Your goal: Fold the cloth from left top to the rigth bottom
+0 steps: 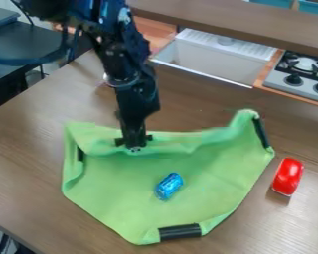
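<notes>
The black gripper [133, 145] hangs down from the top and is at the far edge of the green cloth, left of its middle. The green cloth [148, 183] lies spread on the table, its far edge rumpled and partly turned over near the gripper. Black strips show at its left side, right corner and near edge. The left top corner is curled inward. On the cloth, about at its middle, lies a small blue object [169, 186]. How the fingers stand cannot be made out.
A red object [288, 176] stands on the wooden table [29, 163] just right of the cloth. Behind are a white sink [211, 57] and a toy stove [301, 74], with a brown shelf [241, 22] above them.
</notes>
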### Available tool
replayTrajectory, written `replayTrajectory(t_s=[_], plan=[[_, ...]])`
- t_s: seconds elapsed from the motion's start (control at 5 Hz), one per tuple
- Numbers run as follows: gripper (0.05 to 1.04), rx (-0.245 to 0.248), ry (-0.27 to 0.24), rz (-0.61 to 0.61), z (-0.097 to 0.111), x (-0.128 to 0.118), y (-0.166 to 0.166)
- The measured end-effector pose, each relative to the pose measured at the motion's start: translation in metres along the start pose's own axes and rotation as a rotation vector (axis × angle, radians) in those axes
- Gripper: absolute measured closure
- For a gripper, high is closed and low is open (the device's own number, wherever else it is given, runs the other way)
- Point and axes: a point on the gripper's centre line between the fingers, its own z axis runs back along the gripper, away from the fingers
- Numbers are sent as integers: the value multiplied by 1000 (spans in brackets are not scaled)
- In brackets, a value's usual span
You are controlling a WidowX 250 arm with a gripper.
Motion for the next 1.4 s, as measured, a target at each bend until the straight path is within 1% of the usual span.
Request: replayTrajectory(t_s=[0.2,0.4,0.6,0.8,1.0,1.2,1.4], plan=[[1028,-7,5,-11,11,4,-19],[1029,-14,20,1,13,8,-33],[1028,-26,38,29,8,11,-47],[1029,-39,74,35,-1,8,-66],[1006,-51,100,32,-5,0,-84],[841,-102,122,23,-11,-4,-93],[583,-226,134,27,-12,-12,-97]])
